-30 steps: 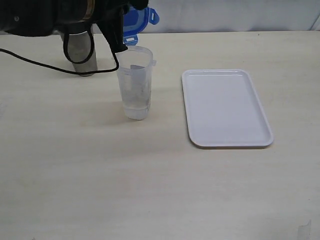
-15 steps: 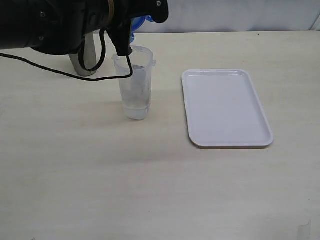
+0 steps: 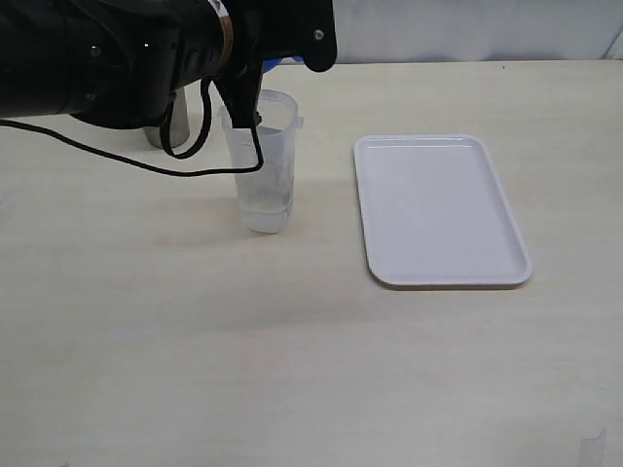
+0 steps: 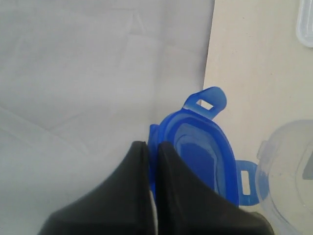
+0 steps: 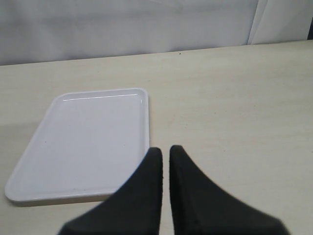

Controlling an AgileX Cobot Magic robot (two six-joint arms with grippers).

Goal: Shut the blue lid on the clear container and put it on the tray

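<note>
Left fingers [image 4: 124, 196] pinch blue lid [image 4: 200, 152] rim beside uncapped clear container [image 3: 265, 170]; capping, transfer pending. Tray [image 3: 438, 209] at container's 3 o'clock. Right fingers [image 5: 146, 188] closed, empty.

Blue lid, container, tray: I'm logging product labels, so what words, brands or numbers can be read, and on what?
No readable text anywhere.
Blue lid: raised centre panel, no lettering legible.
Clear container: a grey patch, too blurred to read.
Tray: plain white, no marking.

Bulky glossy black arm [image 3: 107, 58], thin looping black cable [image 3: 195, 174], gold-coloured band [image 3: 225, 34], tapered matte-black fingers [image 5: 188, 196]
</note>
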